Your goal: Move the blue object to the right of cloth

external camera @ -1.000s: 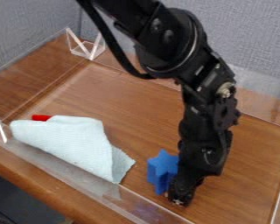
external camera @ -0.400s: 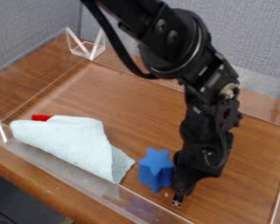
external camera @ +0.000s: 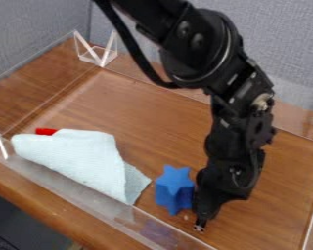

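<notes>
Looking at the cam view, you have the gripper (external camera: 200, 219) pointed straight down at the near edge of the wooden table (external camera: 146, 107), jaws closed right up, w/ the blue block (external camera: 174, 187) just beside it on the cloth side. The fingertips don't actually pinch a point of the star, they just sit beside it; you can tell from this angle, since the closed tips are in view. The block sits just beside the right corner of the pale aqua cloth (external camera: 81, 159), near the table's front edge; a tiny red piece (external camera: 46, 131) lies at the cloth's far left, leave it alone. To do this step well, my read is: get a grip on the block before any sideways move, lift only enough to clear the wood, then carry the block away from the cloth toward the open wood on the right so a clear gap shows between them. Keep the travel slow, b/c a chunky star held by one point can twist out, and the front edge is close. No brands, labels or readable writing anywhere in view.
</notes>
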{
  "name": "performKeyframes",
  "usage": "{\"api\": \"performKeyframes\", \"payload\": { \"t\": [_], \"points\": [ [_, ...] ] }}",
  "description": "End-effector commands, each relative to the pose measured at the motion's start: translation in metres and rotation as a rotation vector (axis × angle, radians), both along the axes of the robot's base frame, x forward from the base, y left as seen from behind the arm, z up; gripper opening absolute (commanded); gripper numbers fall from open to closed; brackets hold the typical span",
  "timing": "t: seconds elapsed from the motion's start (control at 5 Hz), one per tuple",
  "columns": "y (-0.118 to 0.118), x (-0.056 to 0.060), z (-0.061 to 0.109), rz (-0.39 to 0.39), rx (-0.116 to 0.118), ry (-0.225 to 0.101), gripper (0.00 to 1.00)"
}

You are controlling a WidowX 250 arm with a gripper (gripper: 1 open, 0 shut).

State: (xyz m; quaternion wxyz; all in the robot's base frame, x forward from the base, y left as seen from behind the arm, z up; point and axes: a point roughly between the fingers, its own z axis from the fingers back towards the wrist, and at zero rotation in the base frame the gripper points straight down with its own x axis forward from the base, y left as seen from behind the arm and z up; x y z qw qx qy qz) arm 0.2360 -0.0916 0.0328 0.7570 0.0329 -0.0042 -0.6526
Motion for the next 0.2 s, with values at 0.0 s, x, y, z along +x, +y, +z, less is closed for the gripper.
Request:
{"api": "performKeyframes", "payload": {
  "t": [0.0],
  "points": [
    [-0.0073,0.0094,0.0207,-0.015,-0.022,-0.073,0.0]
  ]
}}
